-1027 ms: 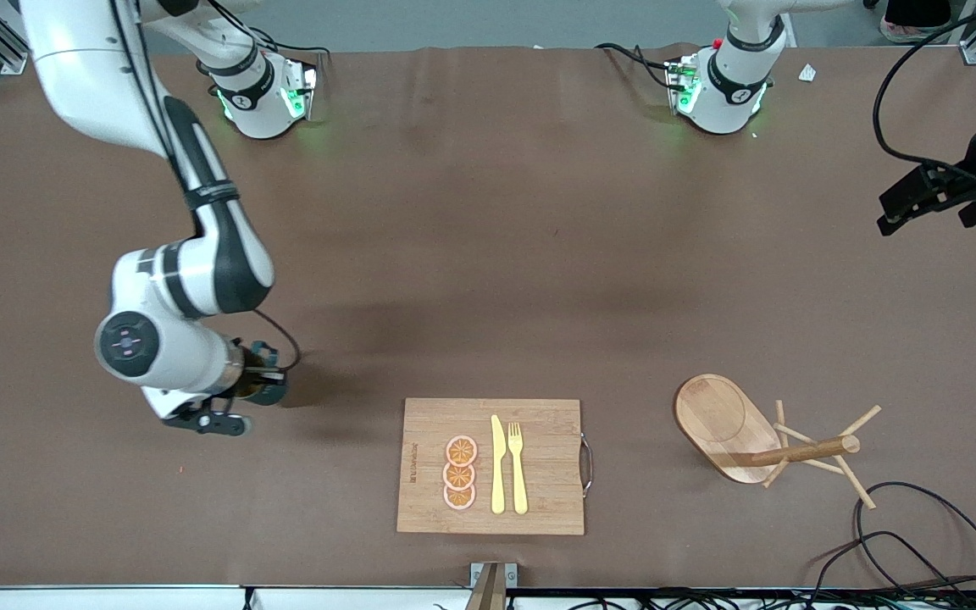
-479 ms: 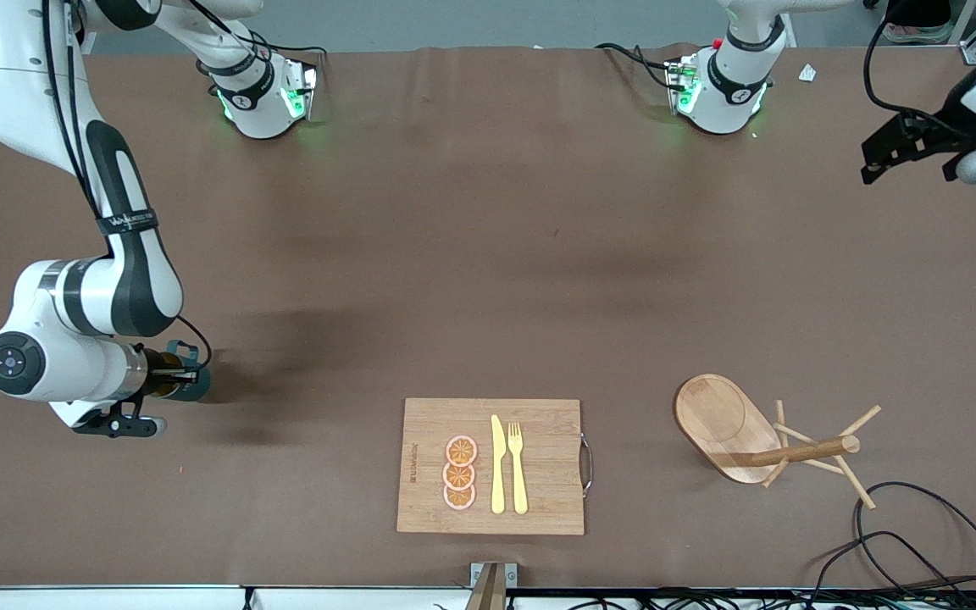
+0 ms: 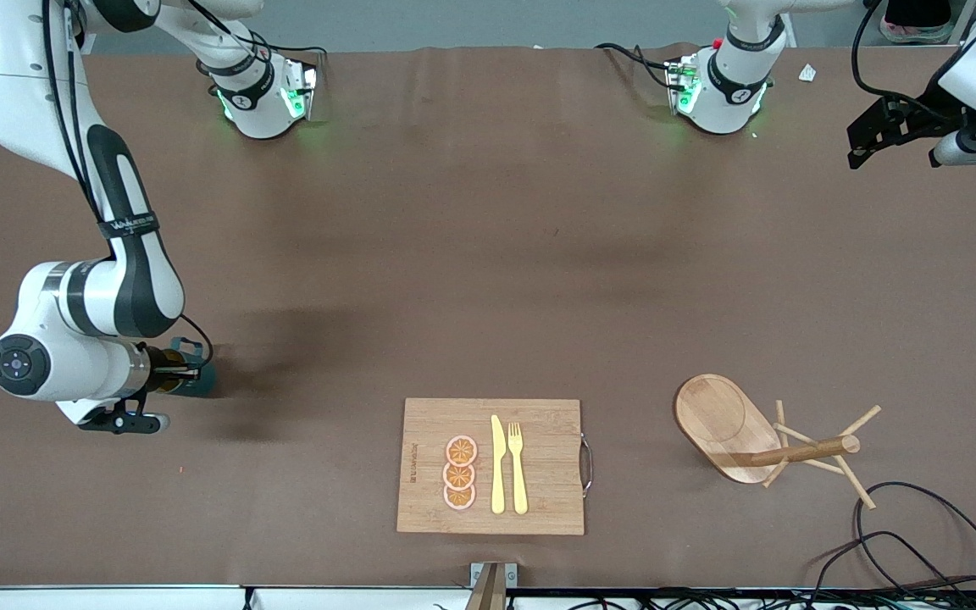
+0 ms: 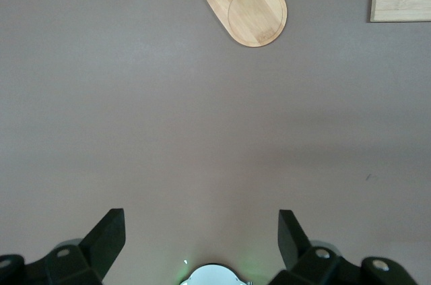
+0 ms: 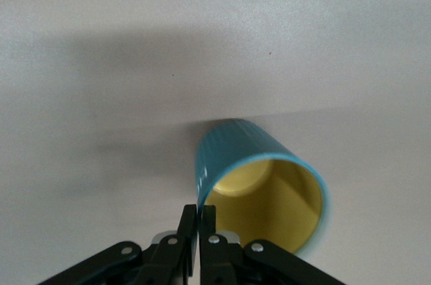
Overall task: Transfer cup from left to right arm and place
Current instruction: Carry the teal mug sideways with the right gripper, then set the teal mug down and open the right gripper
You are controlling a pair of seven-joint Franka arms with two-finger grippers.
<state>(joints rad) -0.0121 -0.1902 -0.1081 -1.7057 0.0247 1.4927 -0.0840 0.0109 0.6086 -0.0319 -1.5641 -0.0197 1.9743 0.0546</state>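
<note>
Your right hand [image 3: 179, 370] is clamped on the rim of the cup [image 5: 259, 184], low over the desk [image 3: 488, 254] at the right arm's end. The cup looks rigid, glazed, probably slippery and breakable; the rim wall seems the surest hold. The right wrist view shows its yellow inside. Your left hand [image 3: 895, 135] waits, fingers spread and empty.

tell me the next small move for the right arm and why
Probably open the right tool and lift clear: it is pinched shut on the rim of the cup, which looks set down on the table at the right arm's end. The left tool waits, open.
</note>
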